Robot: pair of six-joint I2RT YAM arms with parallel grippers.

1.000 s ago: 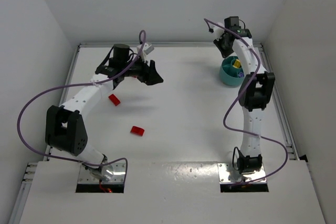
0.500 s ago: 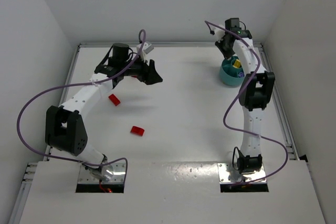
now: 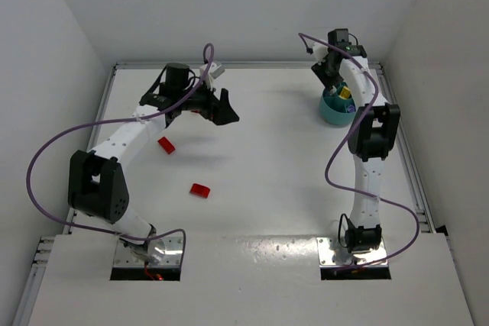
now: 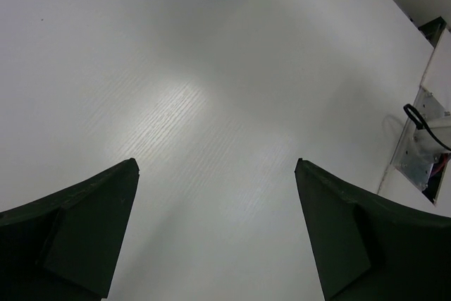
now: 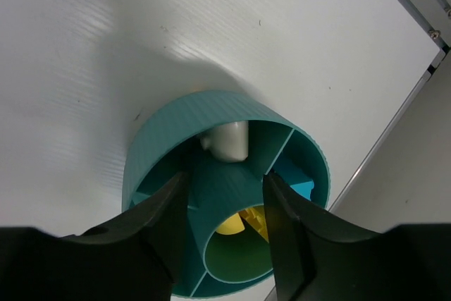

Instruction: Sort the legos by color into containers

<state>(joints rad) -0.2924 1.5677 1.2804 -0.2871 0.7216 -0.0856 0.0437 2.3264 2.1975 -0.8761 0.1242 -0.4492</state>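
Your right end effector (image 5: 225,177) hangs with its fingers apart, gripping nothing, just over the teal tub (image 5: 211,103) near the desk's far right corner. A white brick (image 5: 227,139), a yellow brick (image 5: 236,223) and a light blue brick (image 5: 299,188) sit in separate compartments. Your left end effector (image 4: 216,163) is spread wide and empty above the desk (image 3: 275,173). Two red bricks (image 3: 166,145) (image 3: 200,189) lie toward the left edge.

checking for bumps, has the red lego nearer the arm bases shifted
No. The red lego sits at the same spot relative to the left base plate.
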